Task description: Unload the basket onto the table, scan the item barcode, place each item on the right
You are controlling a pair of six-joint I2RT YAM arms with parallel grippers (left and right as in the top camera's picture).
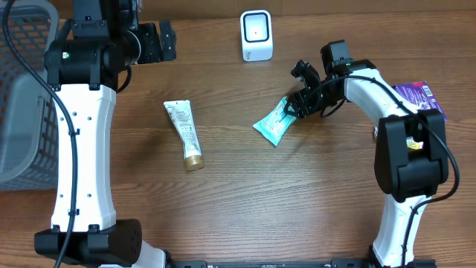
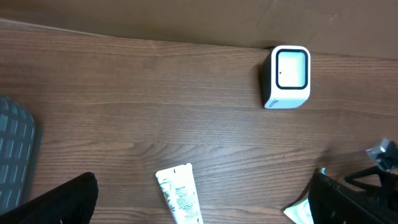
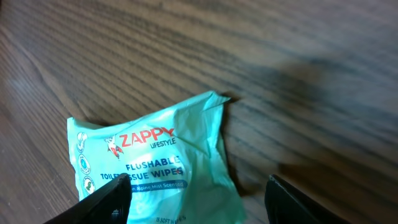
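A teal packet of flushable wipes [image 1: 274, 123] lies on the table right of centre, its printed face up [image 3: 155, 158]. My right gripper [image 1: 298, 103] is low over the packet's right end, open, with its left finger over the packet, its right finger past the packet's edge and a clear gap on the right side. The white barcode scanner [image 1: 256, 35] stands upright at the back centre [image 2: 286, 76]. My left gripper [image 1: 159, 42] hangs open at the back left with nothing in it. A white tube [image 1: 184, 134] lies below it [image 2: 180, 196].
A grey mesh basket [image 1: 22, 97] stands at the left edge of the table. A purple packet [image 1: 421, 97] lies at the far right behind my right arm. The wood table [image 1: 245, 201] runs to the front.
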